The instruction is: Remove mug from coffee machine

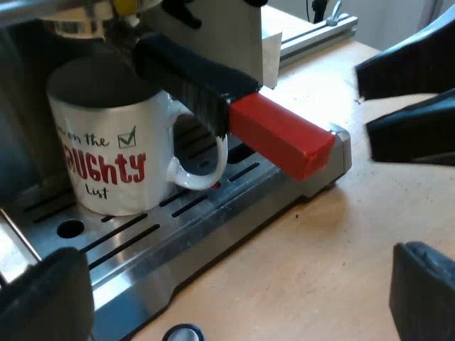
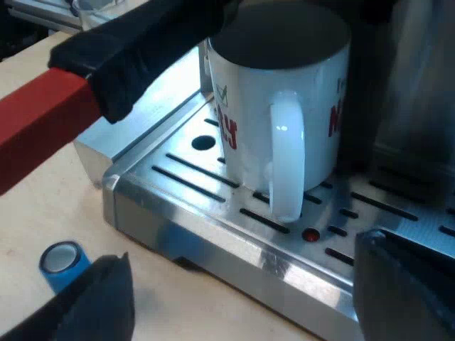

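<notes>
white red-lettered mug (image 1: pixel 106 153) stands on slotted steel drip tray (image 1: pixel 213 220); left gripper (image 1: pixel 238 288) and right gripper (image 2: pixel 242 266) show released, empty fingers.

Blue cylinder (image 2: pixel 62 261) on the wooden table (image 2: pixel 60 202)

Glossy white ceramic mug (image 2: pixel 245 92); slotted drip tray (image 2: pixel 213 241) of brushed, gleaming metal; matt black holder handle (image 1: pixel 188 71), its red end (image 1: pixel 281 135) smooth plastic; pale matt wooden table (image 1: pixel 306 270)

mug (image 1: pixel 106 156) print partly turned out of sight, holder's red end (image 2: pixel 39 128) cut off at the edge
</notes>
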Robot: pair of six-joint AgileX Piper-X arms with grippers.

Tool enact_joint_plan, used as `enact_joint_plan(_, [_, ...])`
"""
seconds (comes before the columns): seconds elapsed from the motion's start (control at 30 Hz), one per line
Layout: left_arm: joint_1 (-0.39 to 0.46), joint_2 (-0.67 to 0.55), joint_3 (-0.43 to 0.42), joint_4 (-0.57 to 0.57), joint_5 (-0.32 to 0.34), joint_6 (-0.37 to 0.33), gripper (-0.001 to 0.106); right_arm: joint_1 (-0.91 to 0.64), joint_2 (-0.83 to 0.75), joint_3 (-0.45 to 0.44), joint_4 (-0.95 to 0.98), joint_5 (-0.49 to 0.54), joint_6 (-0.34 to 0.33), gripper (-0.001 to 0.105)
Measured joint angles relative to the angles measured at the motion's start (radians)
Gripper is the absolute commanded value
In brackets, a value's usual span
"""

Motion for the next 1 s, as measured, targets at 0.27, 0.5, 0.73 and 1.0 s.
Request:
enact_joint_plan(0.27, [0.000,0.000,0.000,-0.006,0.000,0.000,0.086,0.000,0.205,0.000,-0.248,0.081,0.001,0.066])
enact_joint_plan(0.5, [0.000,0.000,0.000,-0.006,0.000,0.000,0.086,0.000,0.354,-0.003,-0.447,0.159,0.007,0.066])
enact_joint_plan(0.73, [0.000,0.000,0.000,-0.006,0.000,0.000,0.086,-0.040,0.429,-0.074,-0.450,0.166,0.059,0.066])
enact_joint_plan(1.0, [0.000,0.000,0.000,-0.022,0.002,0.000,0.086,-0.105,0.477,-0.130,-0.453,0.109,0.088,0.066])
